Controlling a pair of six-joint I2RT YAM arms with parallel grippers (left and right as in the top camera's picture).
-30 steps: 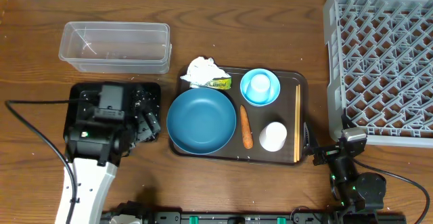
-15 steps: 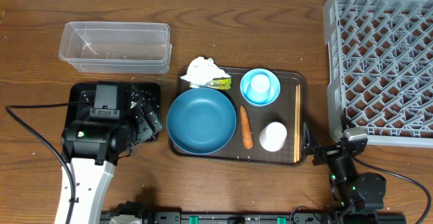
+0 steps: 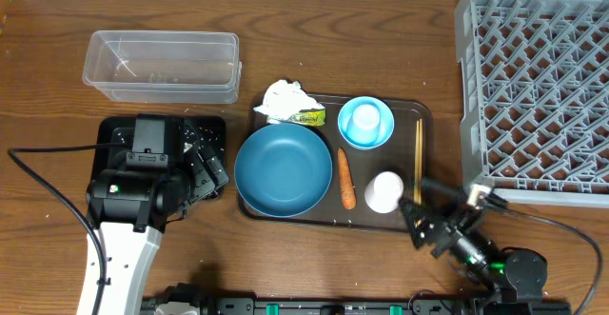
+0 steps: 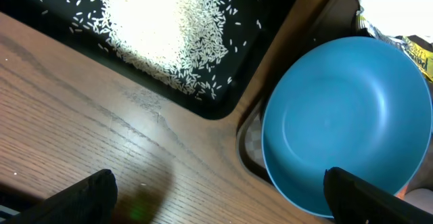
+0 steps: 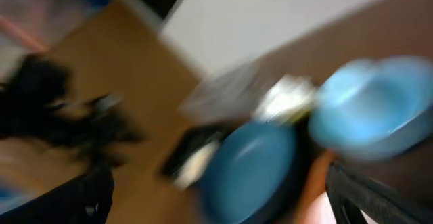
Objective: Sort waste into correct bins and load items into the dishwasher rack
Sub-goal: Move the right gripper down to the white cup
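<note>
I saw the rice [image 4: 169, 28] heaped in the black tray [image 4: 223, 101], which sat on the table at 9 o'clock from the brown serving tray [image 3: 427, 115], just beside it. The clear tub [image 3: 162, 65] stood at 12 o'clock from the black tray, apart from it.

On the serving tray, the teal-blue bowl [image 3: 283, 170] filled the left half. The carrot [image 3: 346, 179] lay just beside it at 3 o'clock, running 12 to 6. The white cup [image 3: 383, 191] stood near the carrot at 3 o'clock, with the small light-blue bowl [image 3: 365, 123] at the cup's 12 o'clock. The chopsticks [image 3: 417, 163] lay along the tray's right edge, also running 12 to 6. The tissue [image 3: 288, 97] sat at the tray's top-left corner, at 12 o'clock from the teal-blue bowl, with the wrapper [image 3: 309, 117] touching it at 4 o'clock. The dishwasher rack [image 3: 538, 87] stood at 2 o'clock from the serving tray, at the table's right side.

My left gripper [image 4: 220, 182] hung over the bare wood between the black tray's corner and the teal-blue bowl, fingers spread wide with nothing between them. My right gripper [image 3: 419, 224] sat at 5 o'clock from the white cup, by the serving tray's lower-right corner. Its wrist view was smeared, but the two fingers showed far apart at the bottom corners.
</note>
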